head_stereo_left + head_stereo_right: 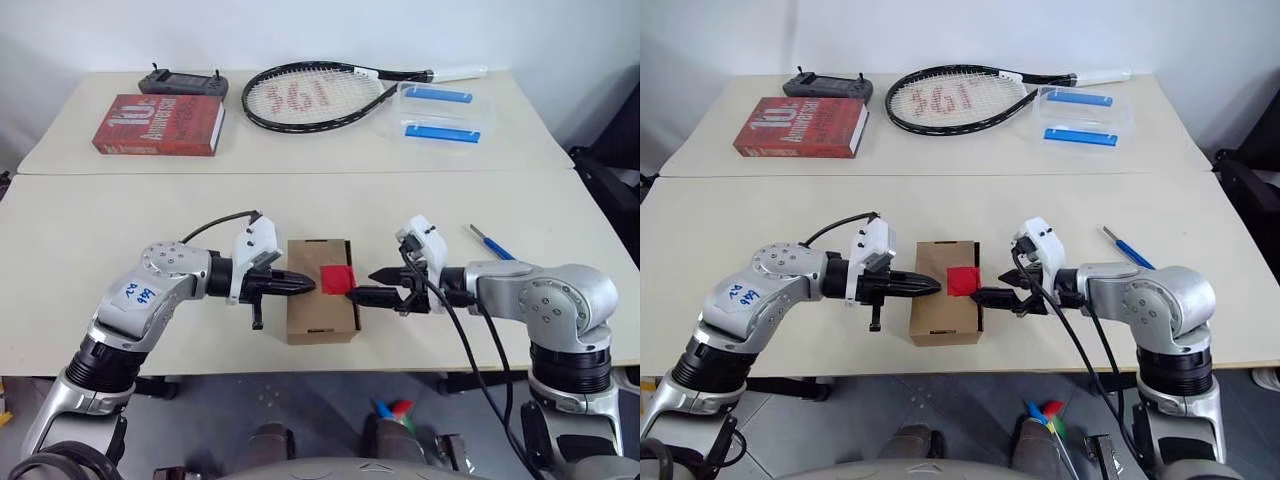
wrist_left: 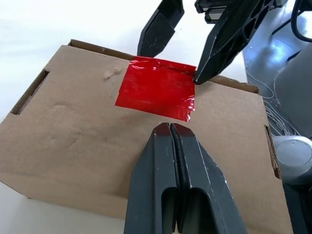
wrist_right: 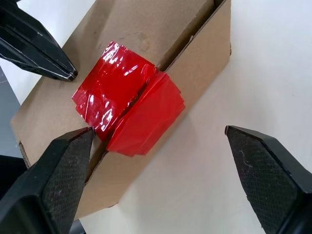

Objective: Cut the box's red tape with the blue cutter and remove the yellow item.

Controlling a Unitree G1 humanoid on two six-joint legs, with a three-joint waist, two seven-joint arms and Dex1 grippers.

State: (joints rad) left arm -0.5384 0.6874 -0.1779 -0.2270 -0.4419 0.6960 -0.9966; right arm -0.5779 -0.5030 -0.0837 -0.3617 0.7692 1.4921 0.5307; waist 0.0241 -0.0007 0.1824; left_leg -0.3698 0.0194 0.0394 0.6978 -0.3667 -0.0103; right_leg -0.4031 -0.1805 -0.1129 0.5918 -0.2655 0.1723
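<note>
The box sits near the table's front edge, about midway along it, its long axis running from the front edge toward the back. The red tape wraps from the top panel over the right-hand edge and looks slit along that edge in the right wrist view. The left gripper, fingers pressed together and holding nothing, rests its tip on the top just left of the tape. The right gripper faces it from the other side with fingers spread wide, one fingertip at the tape's edge. The blue cutter lies on the table to the right, well apart from the box, pointing diagonally toward the back left. As I judge it, the tape has been cut; the box is being steadied, and next the right gripper must close on the box's taped edge.
</note>
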